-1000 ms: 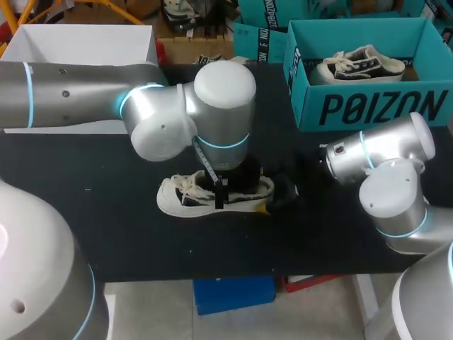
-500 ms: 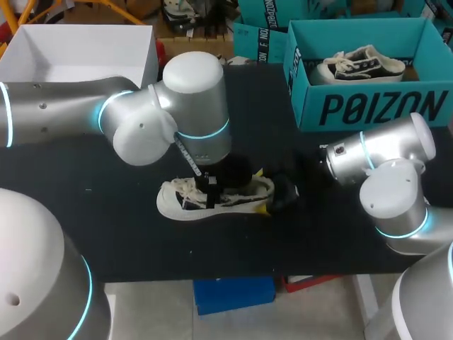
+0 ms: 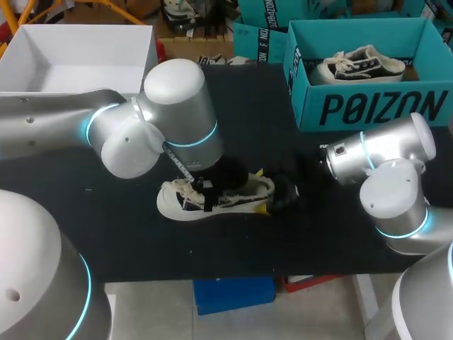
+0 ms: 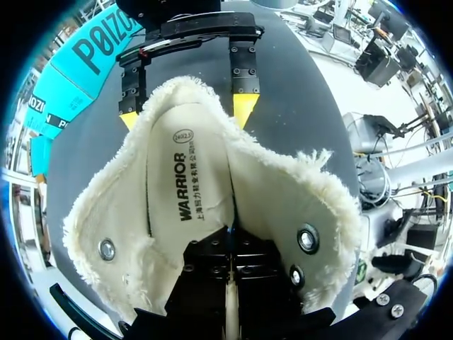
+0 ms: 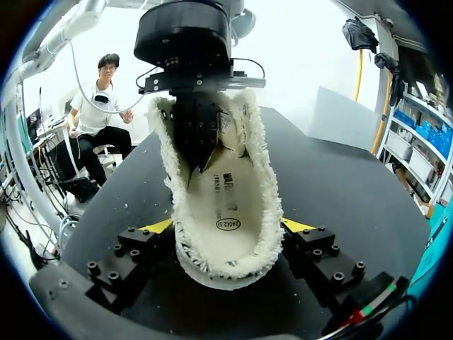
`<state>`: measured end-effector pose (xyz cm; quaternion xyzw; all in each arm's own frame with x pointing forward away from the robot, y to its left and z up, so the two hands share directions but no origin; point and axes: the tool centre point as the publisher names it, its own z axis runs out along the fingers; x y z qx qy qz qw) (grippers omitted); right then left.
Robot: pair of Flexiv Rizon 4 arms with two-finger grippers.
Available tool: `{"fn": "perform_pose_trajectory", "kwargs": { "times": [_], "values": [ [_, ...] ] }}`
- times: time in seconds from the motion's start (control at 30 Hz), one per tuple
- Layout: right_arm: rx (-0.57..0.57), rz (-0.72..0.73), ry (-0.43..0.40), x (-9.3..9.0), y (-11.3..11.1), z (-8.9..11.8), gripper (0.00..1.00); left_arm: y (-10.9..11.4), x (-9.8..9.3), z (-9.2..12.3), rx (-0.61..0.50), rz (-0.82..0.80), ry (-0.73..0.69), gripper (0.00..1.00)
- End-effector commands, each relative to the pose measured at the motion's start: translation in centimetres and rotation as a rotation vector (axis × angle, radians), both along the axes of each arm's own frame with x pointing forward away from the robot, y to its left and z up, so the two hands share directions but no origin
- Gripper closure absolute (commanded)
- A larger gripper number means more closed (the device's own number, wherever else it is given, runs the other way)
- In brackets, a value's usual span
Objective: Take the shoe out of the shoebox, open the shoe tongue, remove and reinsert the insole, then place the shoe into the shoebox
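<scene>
- Shoe [image 3: 237, 200]: low, cream lace-up with a white sole. It lies on its sole on the table [image 3: 106, 212], out of the shoebox [image 3: 368, 106] and well apart from it, with the toe towards my left and the heel towards my right.
- Laces [image 3: 185, 185]: pale, loose and bunched over the forefoot.
- Lining [image 4: 283, 191]: cream, shaggy fleece, frayed along the collar. The mouth of the shoe is spread wide.
- Eyelets [image 4: 308, 237]: round metal rings set in both flaps.
- Insole [image 4: 187, 177]: smooth, pale and long-oval, with dark print. It lies flat inside the shoe.
- Shoebox: teal card, open-topped, at the table's far right, with a second shoe [image 3: 361, 65] inside.
- White box [image 3: 85, 28]: open, at the far left corner.
- Table: matt black top.
- Left arm [image 3: 177, 106]: comes in from the left, with the wrist turned down over the middle of the shoe.
- Left claw [image 4: 230, 248]: black fingers pressed together, tips sunk in the shoe's mouth by the front of the insole. Whether they pinch anything cannot be told.
- Right arm [image 3: 389, 163]: low and level with the table, at the heel end.
- Right claw [image 5: 228, 227]: fingers spread wide, one on each side of the heel, yellow tips against the fleece collar, clamping the shoe.
</scene>
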<state>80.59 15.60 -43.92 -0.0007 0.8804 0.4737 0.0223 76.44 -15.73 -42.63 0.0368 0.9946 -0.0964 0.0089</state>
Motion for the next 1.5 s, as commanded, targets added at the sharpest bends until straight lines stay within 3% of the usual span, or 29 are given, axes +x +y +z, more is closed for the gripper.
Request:
{"fn": "perform_pose_trajectory", "kwargs": {
  "times": [0.03,0.5,1.5],
  "values": [
    [-0.001,-0.004,0.001,0.4,0.1,-0.5,1.0,-0.2,-1.8,-0.5,-0.043,0.002,-0.008,1.0],
    [-0.001,-0.004,0.001,0.4,0.1,-0.5,1.0,-0.6,-1.3,2.9,-0.08,0.005,-0.016,1.0],
    [-0.001,-0.004,0.001,0.4,0.1,-0.5,1.0,-0.1,-0.4,5.2,-0.124,0.006,-0.014,1.0]
  ]
}}
